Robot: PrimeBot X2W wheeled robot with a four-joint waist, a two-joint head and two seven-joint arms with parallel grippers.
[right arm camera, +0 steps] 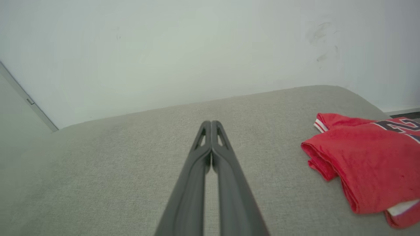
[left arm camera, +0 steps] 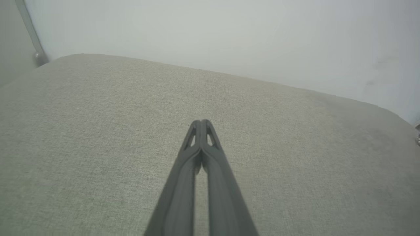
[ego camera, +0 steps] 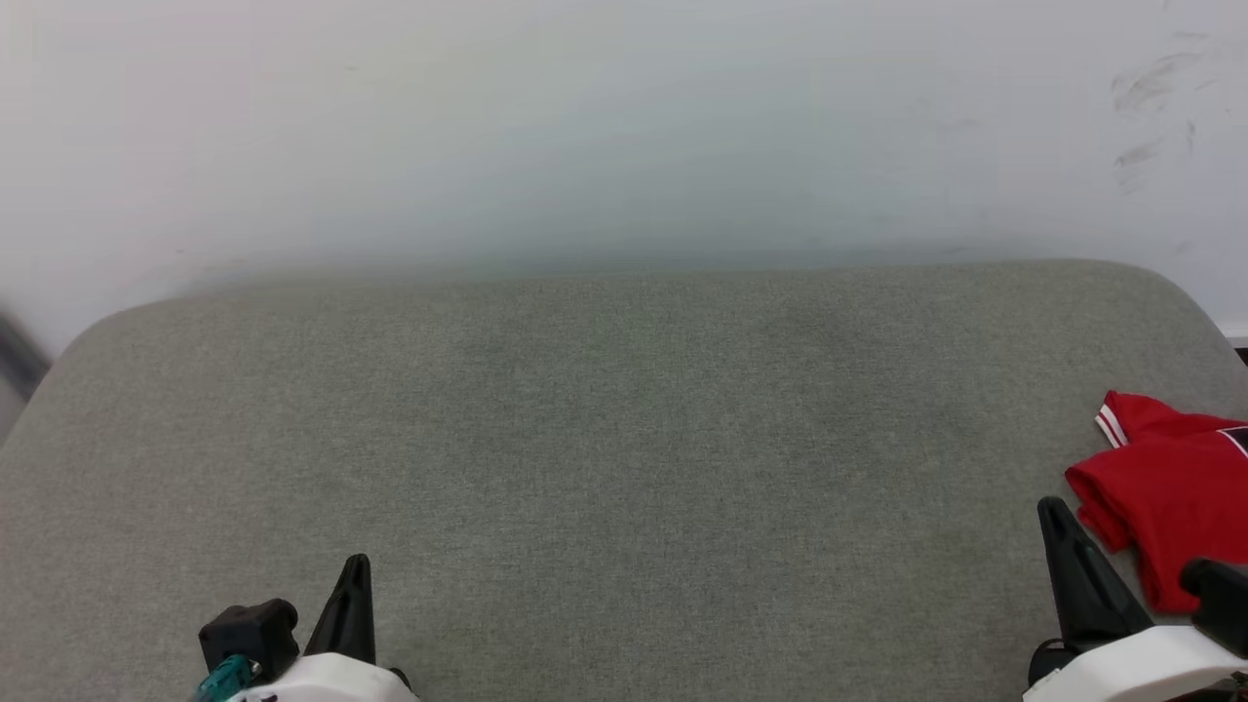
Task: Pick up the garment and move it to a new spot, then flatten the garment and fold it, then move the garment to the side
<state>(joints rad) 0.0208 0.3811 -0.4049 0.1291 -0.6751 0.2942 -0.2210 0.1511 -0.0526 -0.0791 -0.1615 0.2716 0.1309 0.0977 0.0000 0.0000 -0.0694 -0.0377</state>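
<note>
At bench (ego camera: 585,439) right edge, garment (right arm camera: 361,160) lies just right of right gripper (right arm camera: 211,123); left gripper (left arm camera: 200,122) well apart; both pressed together, empty.

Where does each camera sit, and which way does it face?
Head: up top, looking forward-down over the cushion; left gripper and right gripper at bottom corners.
Left wrist: looks along its shut fingers across cushion to wall.
Right wrist: likewise along shut fingers; garment at right.
Shared: head and right wrist both see the garment.
</note>
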